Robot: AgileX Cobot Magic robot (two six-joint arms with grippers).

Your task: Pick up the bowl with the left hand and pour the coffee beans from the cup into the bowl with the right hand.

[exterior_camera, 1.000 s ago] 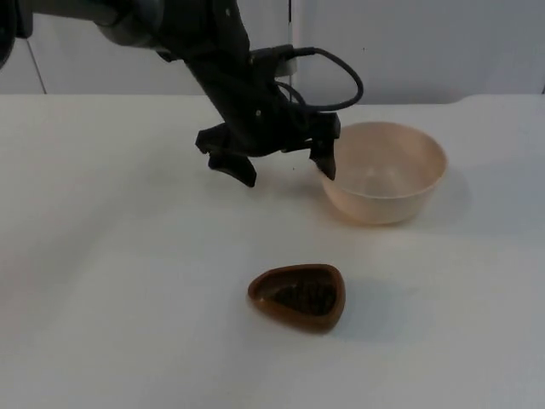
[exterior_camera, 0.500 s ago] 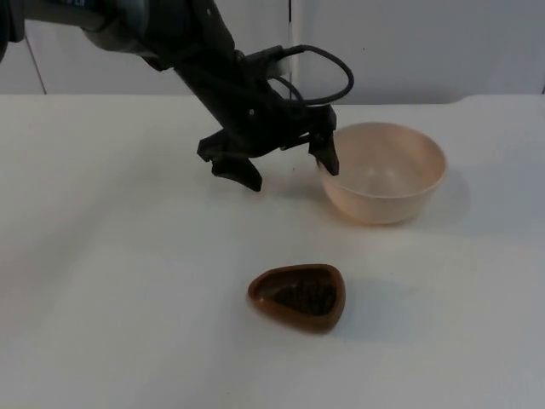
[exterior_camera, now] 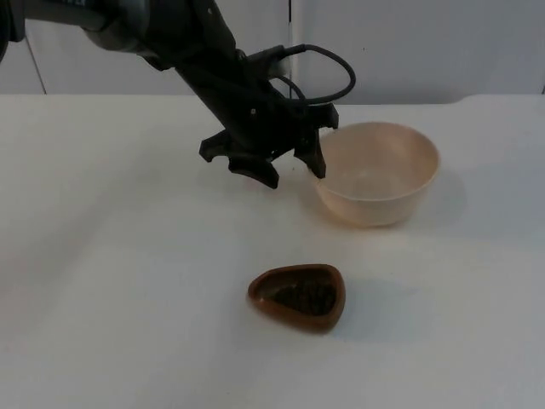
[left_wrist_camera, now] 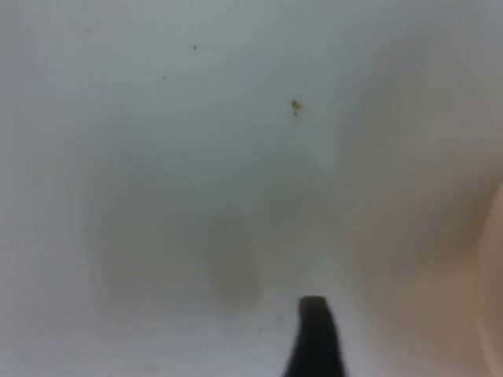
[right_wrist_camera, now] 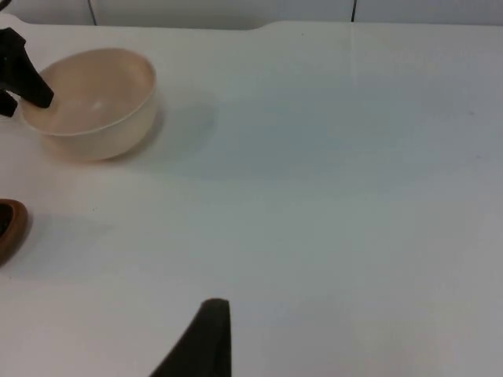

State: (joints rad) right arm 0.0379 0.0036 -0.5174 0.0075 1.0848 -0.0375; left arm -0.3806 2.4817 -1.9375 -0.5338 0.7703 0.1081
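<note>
Top view: the left gripper [exterior_camera: 289, 166] is seen low over the white table [exterior_camera: 111, 281], just beside the left side of the cream bowl [exterior_camera: 379, 183], with its 2 fingers spread fairly wide and nothing held between them. One fingertip [exterior_camera: 317, 162] is placed at the bowl's left rim, touching it or nearly so; the other finger is set apart from the bowl, over bare table. The bowl is seen upright on the table towards the far right of the middle, its opening facing up and its inside bare; being round, it has no long axis that can be told. The brown cup [exterior_camera: 300, 296] is seen nearer the front, well apart from the bowl, standing upright with its mouth up and dark coffee beans [exterior_camera: 305, 298] inside. Its rim is drawn to a rounded 3-sided shape, with the narrower end pointed to the picture's left. In the left wrist view, a black fingertip [left_wrist_camera: 314, 338] is seen close above the table, with a pale edge of the bowl [left_wrist_camera: 493, 306] beside it. In the right wrist view, the bowl [right_wrist_camera: 90, 106] and a part of the cup [right_wrist_camera: 9, 228] are seen far off; the right arm is waiting away from them, and whether its gripper is spread or closed cannot be told.
</note>
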